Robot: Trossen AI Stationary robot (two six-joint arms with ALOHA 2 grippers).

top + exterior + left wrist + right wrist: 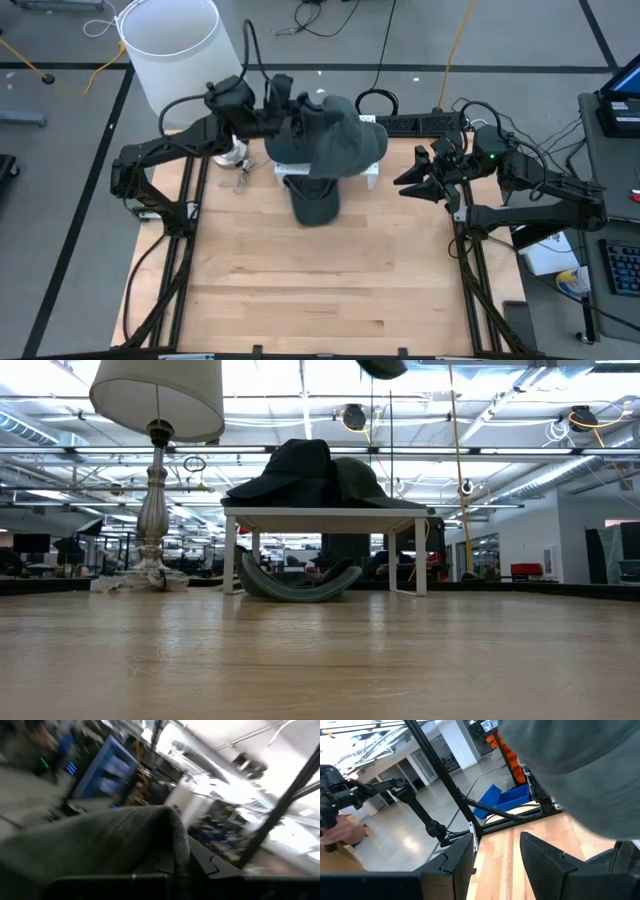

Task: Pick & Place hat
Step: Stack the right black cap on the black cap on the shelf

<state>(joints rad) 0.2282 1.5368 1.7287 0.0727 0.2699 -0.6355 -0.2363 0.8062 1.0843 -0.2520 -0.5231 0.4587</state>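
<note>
Lamp (pixel 170 45): far-left corner, white shade. Left gripper (pixel 285 118): raised over the white stand (pixel 372 178), pinching a dark hat (pixel 335 140) by its crown. Second hat (pixel 315 200): on the table under and before the stand. Right gripper (pixel 420 180): beside the stand, fingers spread, idle. Advice: lower level, centre over stand, then release.

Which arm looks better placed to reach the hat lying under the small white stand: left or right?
Probably the right: its open end effector hangs clear beside the stand, while the left end effector holds another hat above it. The lower hat pokes out frontward.
</note>
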